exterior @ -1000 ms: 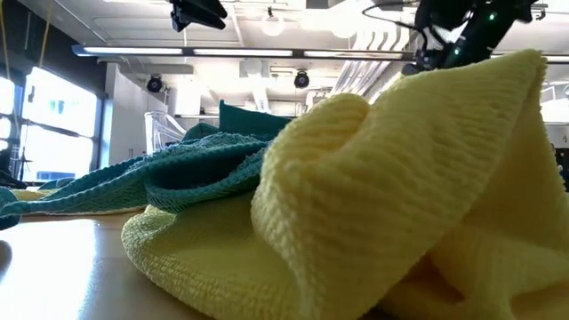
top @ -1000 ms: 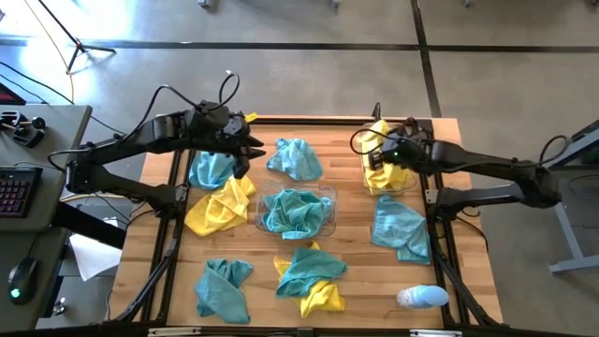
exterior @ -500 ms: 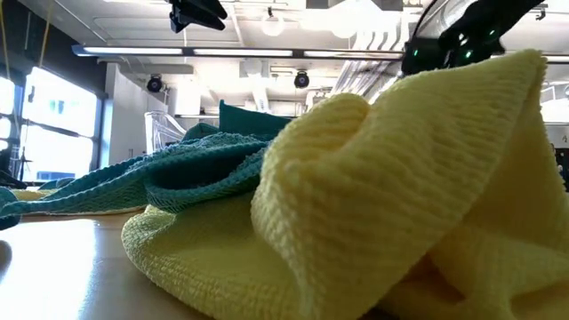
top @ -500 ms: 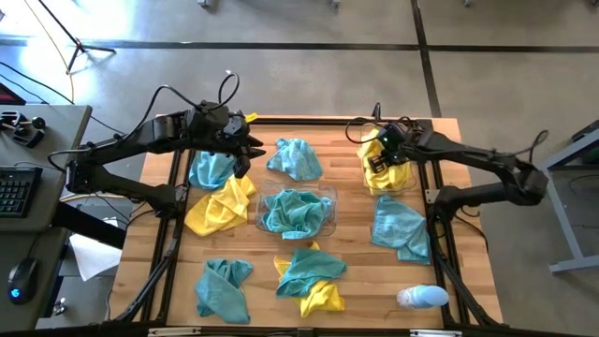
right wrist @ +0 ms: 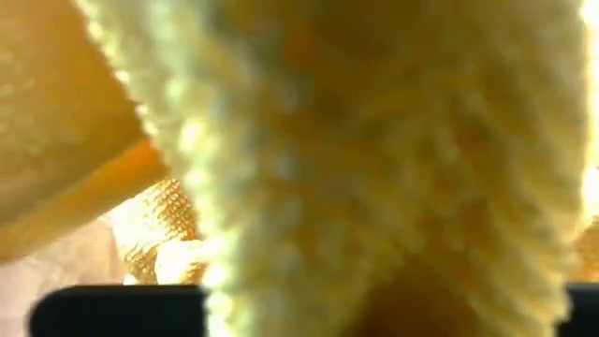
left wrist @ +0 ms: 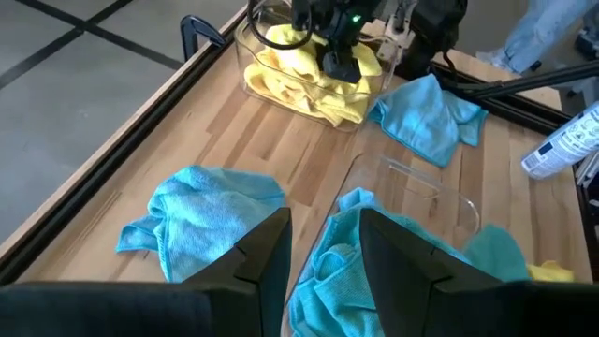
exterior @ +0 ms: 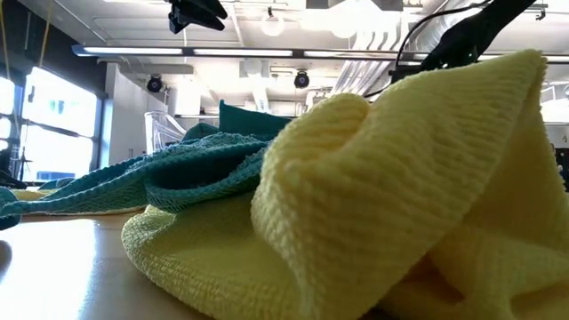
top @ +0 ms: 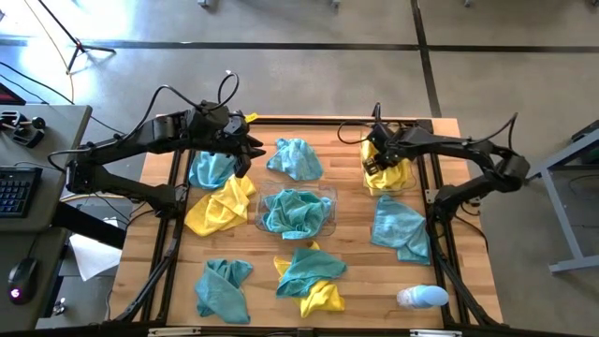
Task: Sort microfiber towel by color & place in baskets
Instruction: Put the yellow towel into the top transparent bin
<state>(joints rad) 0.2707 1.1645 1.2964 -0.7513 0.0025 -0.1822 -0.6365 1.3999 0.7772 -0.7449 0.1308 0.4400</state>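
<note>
Yellow and teal microfiber towels lie scattered on the wooden table. The far right basket (top: pixel 413 183) holds yellow towels (left wrist: pixel 301 84), and my right gripper (left wrist: pixel 339 58) is sunk among them, pointing steeply down; yellow cloth fills its wrist view. The centre basket (top: pixel 334 212) holds teal towels (top: pixel 295 212). My left gripper (left wrist: pixel 326 257) hangs open above the table's far left, over a teal towel (top: pixel 211 169), touching nothing. Another teal towel (top: pixel 295 157) lies at the far middle.
A yellow towel (top: pixel 219 206) lies left of the centre basket and a teal one (top: pixel 401 230) lies to its right. Near the front edge lie a teal towel (top: pixel 225 288), a teal-over-yellow heap (top: pixel 311 277) and a pale bottle (top: pixel 421 298). The heap fills the low view.
My right gripper has sunk into the far right basket among the yellow towels and tipped to point more steeply down, its arm swinging round behind it. In the low view it has dropped out of sight behind the near yellow towel.
</note>
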